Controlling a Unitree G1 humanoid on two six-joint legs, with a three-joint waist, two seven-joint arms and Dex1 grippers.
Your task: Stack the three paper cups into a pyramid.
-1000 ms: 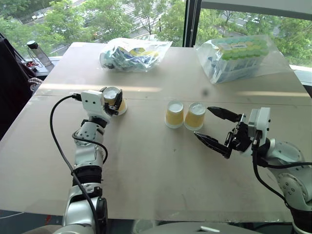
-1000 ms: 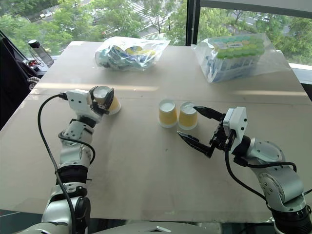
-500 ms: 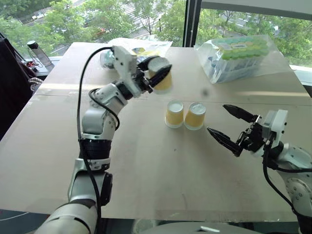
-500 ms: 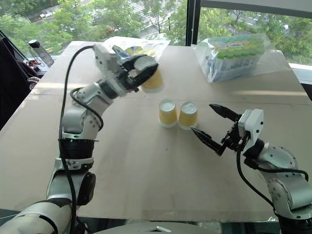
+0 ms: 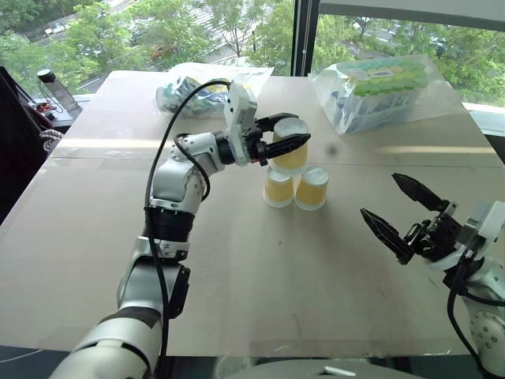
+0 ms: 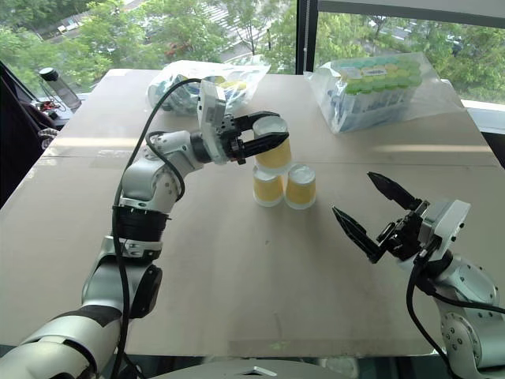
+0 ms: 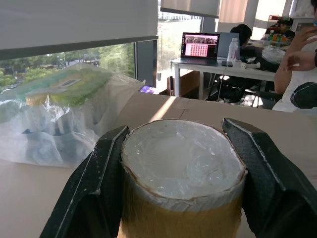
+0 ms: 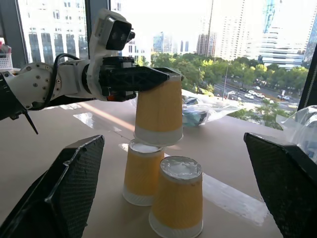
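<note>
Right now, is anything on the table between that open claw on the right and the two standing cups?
No. Bare table lies between the right gripper and the two standing cups, in both eye views.

Your arms show silver-grey segmented shells with black joint bands; a black cable loops along the left arm [image 5: 170, 197], and both grippers carry black tapered fingers [image 5: 410, 189].

We see a pale bench [image 5: 237, 284]. On it two upside-down yellow paper cups [image 5: 278, 190] stand side by side near the middle, touching. Toward the window lie two clear bags [image 5: 379, 91] of packaged goods, well apart.
</note>
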